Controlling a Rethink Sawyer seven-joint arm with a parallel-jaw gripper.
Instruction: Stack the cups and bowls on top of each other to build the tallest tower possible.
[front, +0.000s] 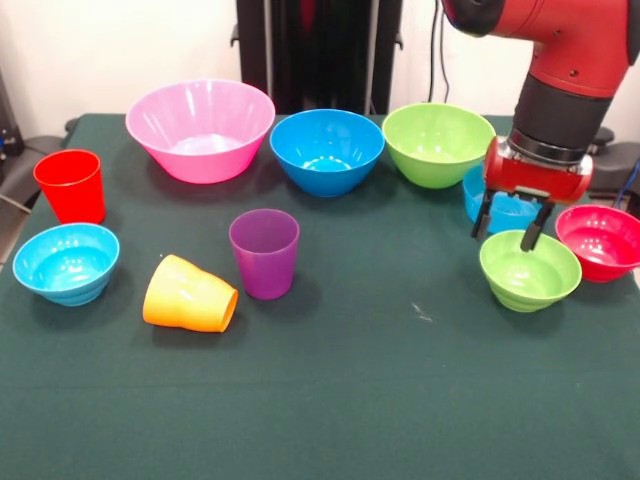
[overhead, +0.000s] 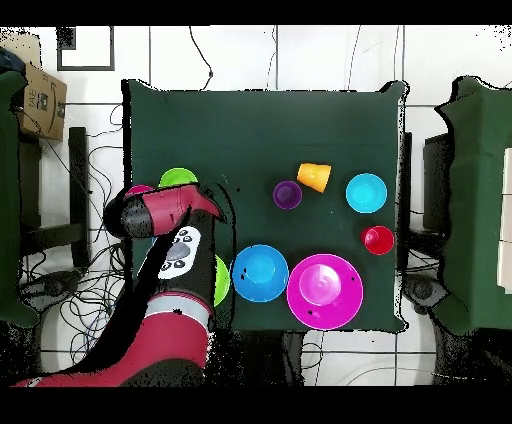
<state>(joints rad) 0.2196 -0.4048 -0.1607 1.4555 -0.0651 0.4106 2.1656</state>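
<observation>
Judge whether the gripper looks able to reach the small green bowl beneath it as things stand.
Probably yes: the gripper hangs open just above the small green bowl's far rim, nothing between them, though the red bowl sits close beside.

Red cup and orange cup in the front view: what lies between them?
The small light blue bowl sits roughly between the red cup and the tipped orange cup.

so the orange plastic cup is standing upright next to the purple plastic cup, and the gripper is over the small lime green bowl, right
Not quite. The orange plastic cup with the stepped waist is lying on its side, not upright, as the front view shows. The rest holds: it sits beside the upright purple plastic cup, and the gripper is open over the small lime green plastic bowl.
</observation>
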